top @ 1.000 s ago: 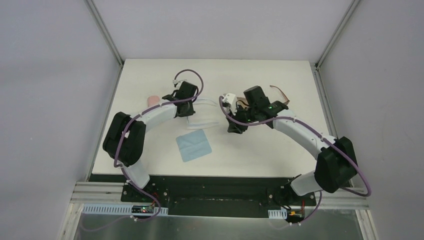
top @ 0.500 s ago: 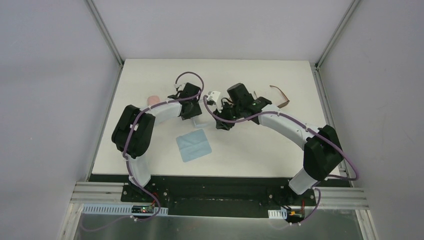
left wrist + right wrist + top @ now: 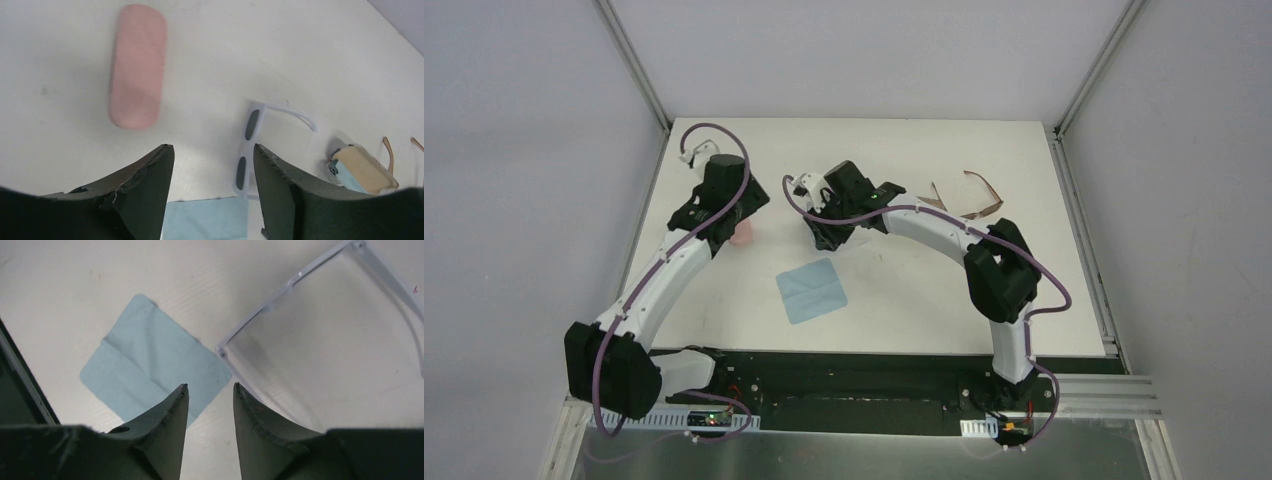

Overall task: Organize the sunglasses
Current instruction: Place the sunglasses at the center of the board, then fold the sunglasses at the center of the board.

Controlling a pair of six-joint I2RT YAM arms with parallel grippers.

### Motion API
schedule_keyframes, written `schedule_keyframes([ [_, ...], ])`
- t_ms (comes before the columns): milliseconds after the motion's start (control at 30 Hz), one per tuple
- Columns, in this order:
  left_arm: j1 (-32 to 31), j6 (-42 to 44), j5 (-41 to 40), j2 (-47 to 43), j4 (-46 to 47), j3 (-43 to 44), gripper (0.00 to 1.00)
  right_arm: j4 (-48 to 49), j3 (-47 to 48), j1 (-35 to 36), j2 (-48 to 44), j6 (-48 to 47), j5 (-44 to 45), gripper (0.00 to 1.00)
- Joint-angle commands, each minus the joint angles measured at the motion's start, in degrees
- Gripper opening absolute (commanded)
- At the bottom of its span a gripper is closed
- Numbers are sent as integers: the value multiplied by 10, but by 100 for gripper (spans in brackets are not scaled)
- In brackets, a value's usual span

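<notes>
both open, empty — left gripper swung out to pink case, right gripper now by pale sunglasses.

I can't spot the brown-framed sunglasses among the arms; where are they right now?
In the top view, the brown-framed sunglasses lie on the far right part of the table, just beyond the right arm.
</notes>
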Motion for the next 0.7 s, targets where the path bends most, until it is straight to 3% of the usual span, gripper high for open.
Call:
schedule_keyframes([
  [0,37,13,-28,-75,-36,-58,61,-4,100,8,52,75,33,41],
  [300,57,27,-18,-192,-79,-103,62,-52,230,19,164,112,87,45],
  [567,57,43,-32,-226,-95,-110,61,-63,226,24,180,110,127,36],
  [667,57,42,-32,-231,-95,-118,61,-63,228,25,183,110,125,28],
])
